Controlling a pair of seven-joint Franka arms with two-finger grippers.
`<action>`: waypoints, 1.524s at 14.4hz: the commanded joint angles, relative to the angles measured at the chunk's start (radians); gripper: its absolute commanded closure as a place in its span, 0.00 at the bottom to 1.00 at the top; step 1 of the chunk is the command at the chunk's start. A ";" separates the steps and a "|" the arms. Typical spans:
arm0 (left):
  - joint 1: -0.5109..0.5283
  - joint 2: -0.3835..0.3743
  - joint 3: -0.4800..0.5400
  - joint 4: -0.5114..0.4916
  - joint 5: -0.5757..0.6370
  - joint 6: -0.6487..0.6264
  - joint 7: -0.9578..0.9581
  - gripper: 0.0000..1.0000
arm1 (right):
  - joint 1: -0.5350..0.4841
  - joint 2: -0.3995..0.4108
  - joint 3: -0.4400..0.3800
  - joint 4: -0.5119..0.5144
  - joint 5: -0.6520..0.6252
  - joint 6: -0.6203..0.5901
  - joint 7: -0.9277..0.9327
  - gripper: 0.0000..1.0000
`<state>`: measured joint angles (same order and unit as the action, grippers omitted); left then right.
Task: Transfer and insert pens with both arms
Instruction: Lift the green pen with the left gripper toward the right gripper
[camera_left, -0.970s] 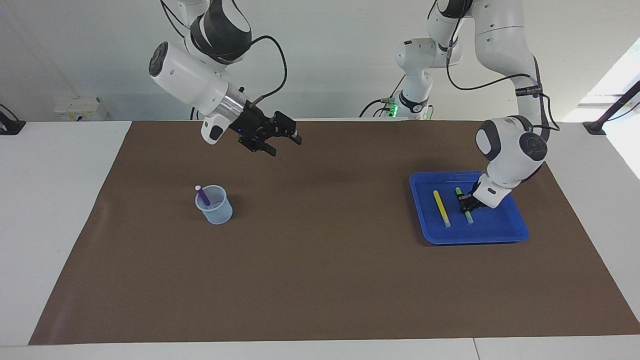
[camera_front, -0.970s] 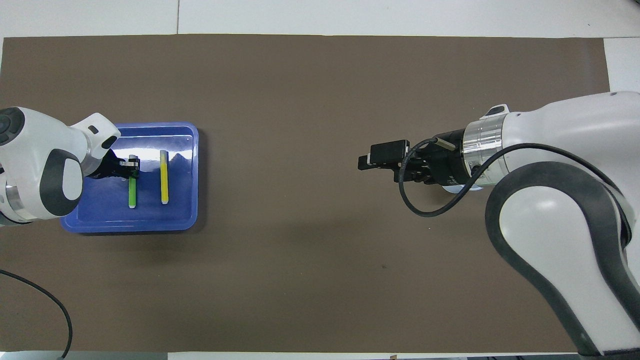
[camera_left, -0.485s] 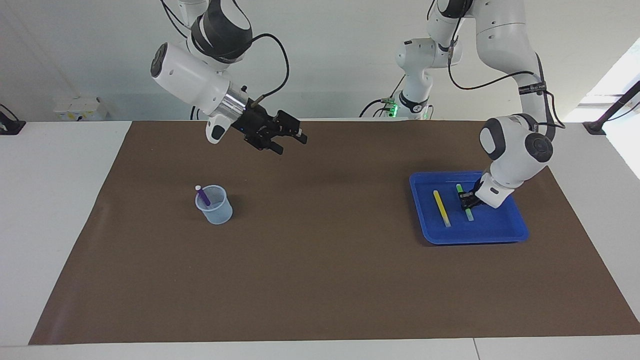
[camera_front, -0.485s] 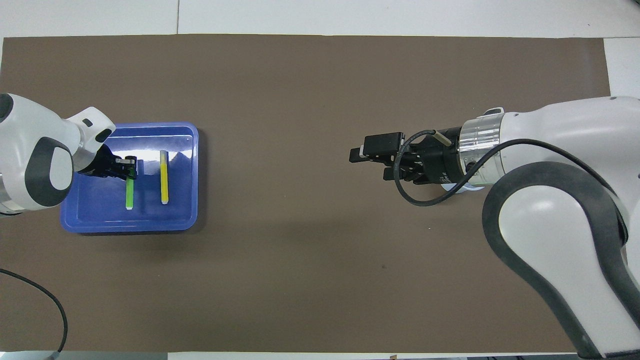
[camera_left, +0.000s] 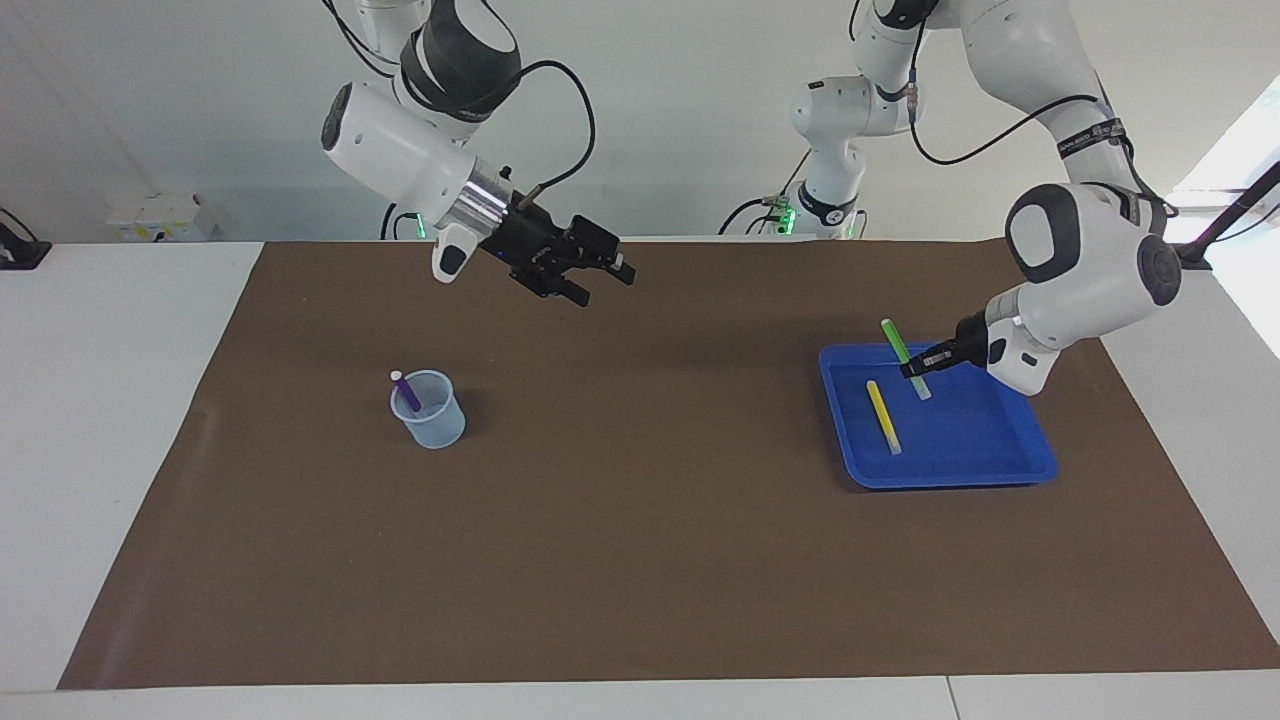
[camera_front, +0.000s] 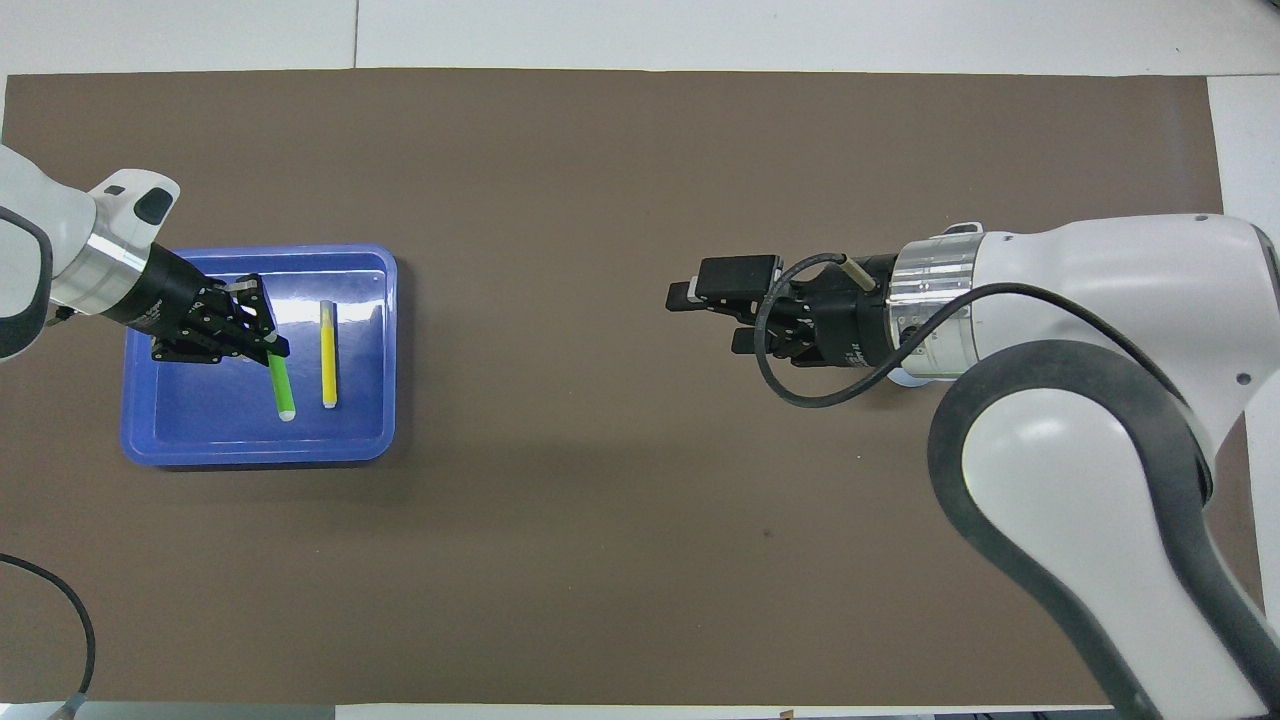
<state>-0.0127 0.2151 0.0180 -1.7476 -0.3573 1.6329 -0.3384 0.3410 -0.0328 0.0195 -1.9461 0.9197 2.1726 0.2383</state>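
Left gripper (camera_left: 916, 369) clamps green pen (camera_left: 903, 355) (tilted) over blue tray (camera_left: 1000, 470); right gripper (camera_left: 604, 280) spread wide, empty, above tabletop (camera_left: 640, 560).

White table (camera_left: 100, 400), brown mat (camera_left: 640, 560) spread across it.
On the mat sit 2 things, well apart: a pale blue cup (camera_left: 432, 415) toward the right arm's end, and a blue tray (camera_left: 1000, 465) toward the left arm's end.

White wall (camera_left: 680, 120), bright window (camera_left: 1235, 150)
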 joint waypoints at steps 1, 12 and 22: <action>-0.027 -0.040 0.005 0.013 -0.121 -0.080 -0.222 1.00 | 0.044 -0.016 0.002 -0.042 0.021 0.081 0.016 0.00; -0.265 -0.321 0.005 -0.283 -0.428 0.187 -0.913 1.00 | 0.242 -0.009 0.002 -0.051 0.013 0.282 0.108 0.00; -0.337 -0.395 0.004 -0.397 -0.535 0.390 -1.146 1.00 | 0.272 -0.010 0.002 -0.054 -0.028 0.273 0.108 0.23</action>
<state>-0.3226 -0.1419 0.0121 -2.0920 -0.8581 1.9653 -1.4508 0.5982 -0.0304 0.0216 -1.9852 0.9118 2.4391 0.3370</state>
